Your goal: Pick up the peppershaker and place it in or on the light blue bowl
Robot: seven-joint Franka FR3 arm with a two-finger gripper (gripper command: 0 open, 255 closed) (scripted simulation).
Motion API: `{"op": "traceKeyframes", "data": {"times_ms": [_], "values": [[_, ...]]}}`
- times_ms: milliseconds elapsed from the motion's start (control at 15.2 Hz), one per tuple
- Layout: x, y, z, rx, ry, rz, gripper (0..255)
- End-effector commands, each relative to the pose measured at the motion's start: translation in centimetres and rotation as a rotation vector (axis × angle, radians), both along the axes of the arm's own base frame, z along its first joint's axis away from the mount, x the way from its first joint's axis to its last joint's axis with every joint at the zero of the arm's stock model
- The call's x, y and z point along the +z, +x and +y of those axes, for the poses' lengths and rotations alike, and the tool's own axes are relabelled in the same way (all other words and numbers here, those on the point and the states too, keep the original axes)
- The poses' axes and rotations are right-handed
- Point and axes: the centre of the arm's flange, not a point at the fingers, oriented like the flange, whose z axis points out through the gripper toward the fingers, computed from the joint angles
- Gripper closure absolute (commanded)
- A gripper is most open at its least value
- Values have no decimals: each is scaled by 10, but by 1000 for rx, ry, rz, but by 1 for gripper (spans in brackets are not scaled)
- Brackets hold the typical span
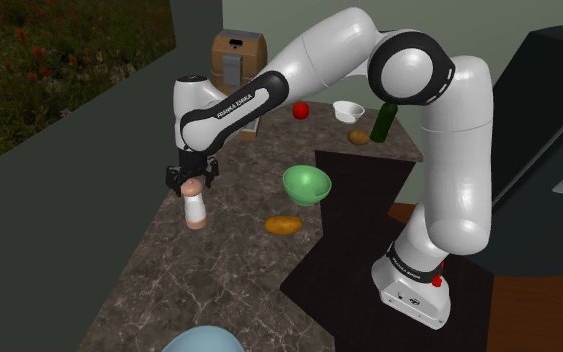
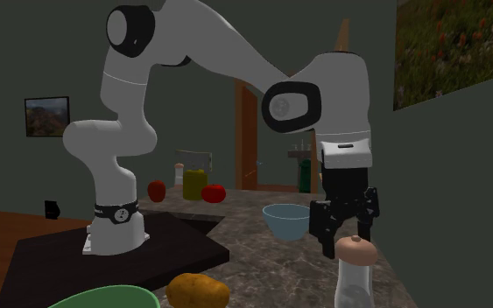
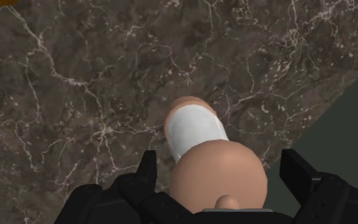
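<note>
The peppershaker point(image 1: 195, 208) is white-bodied with a tan cap and base, and stands upright on the dark marble counter point(image 1: 229, 260). My gripper point(image 1: 191, 183) hangs just above it, open. In the wrist view the fingers point(image 3: 147, 173) stand to either side of the tan cap point(image 3: 219, 172) with gaps, not touching it. In the second exterior view the shaker point(image 2: 355, 273) stands in front of the gripper point(image 2: 347, 238). The light blue bowl point(image 1: 202, 341) sits at the counter's near end in the shoulder view; in the second exterior view the bowl point(image 2: 286, 220) is behind the gripper.
A green bowl point(image 1: 306, 185) and an orange-brown lump point(image 1: 283, 225) lie to the shoulder view's right of the shaker. Further back are a red fruit point(image 1: 300, 110), a small white bowl point(image 1: 348, 110), a green bottle point(image 1: 383, 122) and a brown box point(image 1: 239, 55). A grey-green wall point(image 1: 79, 170) borders the counter.
</note>
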Motion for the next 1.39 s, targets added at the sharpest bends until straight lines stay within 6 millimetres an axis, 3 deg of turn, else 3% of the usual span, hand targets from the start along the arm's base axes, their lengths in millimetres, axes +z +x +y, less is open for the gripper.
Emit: {"op": "traceKeyframes", "data": {"times_ms": [0, 66, 132, 726, 1320], "values": [[0, 0, 0, 0, 0, 0, 0], [0, 0, 0, 0, 0, 0, 0], [0, 0, 0, 0, 0, 0, 255], [0, 0, 0, 0, 0, 0, 255], [47, 0, 0, 0, 0, 0, 255]]}}
